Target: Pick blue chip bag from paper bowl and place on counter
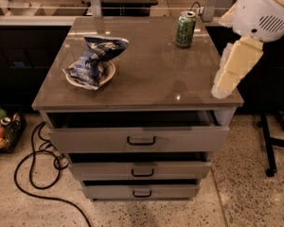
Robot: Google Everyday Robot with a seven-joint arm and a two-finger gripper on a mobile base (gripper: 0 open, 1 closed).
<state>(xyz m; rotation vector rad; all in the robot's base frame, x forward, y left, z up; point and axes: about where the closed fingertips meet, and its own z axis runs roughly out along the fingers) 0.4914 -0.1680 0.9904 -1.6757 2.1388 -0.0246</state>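
Right, your counter [146, 82] fills the middle, with its top drawer [139, 138] pulled slightly out. The gripper [221, 88] hangs at the counter's right edge, well apart from the bag; it is fully open. The paper bowl [110, 73] sits at the left with the blue chip bag [97, 60] crumpled in it. A green can [185, 29] stands at the back right.

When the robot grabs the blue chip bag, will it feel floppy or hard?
Probably floppy and crinkly: the blue chip bag is crumpled foil. It is likely light, so the paper bowl might shift too. The gripper hangs at the right edge of the counter.
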